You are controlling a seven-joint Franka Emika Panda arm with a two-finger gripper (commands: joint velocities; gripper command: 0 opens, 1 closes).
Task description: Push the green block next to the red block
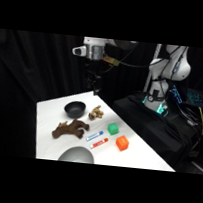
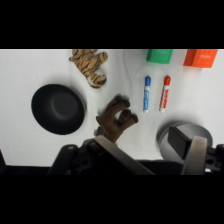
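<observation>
At the bottom edge of the side view, nearest the camera, a grey dome-shaped object (image 1: 76,155) sits on the white table (image 1: 48,109), cut off by the frame. Just beyond it, toward the lower right of the table, the red block (image 1: 122,142) rests near the table's right edge. The green block (image 1: 113,128) lies just up and left of it, close but apart, with a strip of bare table between them. Left of the blocks lie two marker-like sticks side by side: a red marker (image 1: 100,142) nearer the camera and a blue marker (image 1: 94,135) just behind it. Farther left, a brown plush animal (image 1: 70,129) sprawls near the middle of the table. Behind it stands a black bowl (image 1: 74,108), and to the bowl's right a small striped tiger toy (image 1: 95,112).

At the top of the frame, the gripper (image 1: 94,81) hangs high over the table's far end, well apart from every object. It holds nothing, and the wrist view shows that it is open.

In the wrist view the green block (image 2: 160,55) and red block (image 2: 202,57) sit at the upper right edge, again separated, with the blue marker (image 2: 147,93) and red marker (image 2: 164,92) below them.
</observation>
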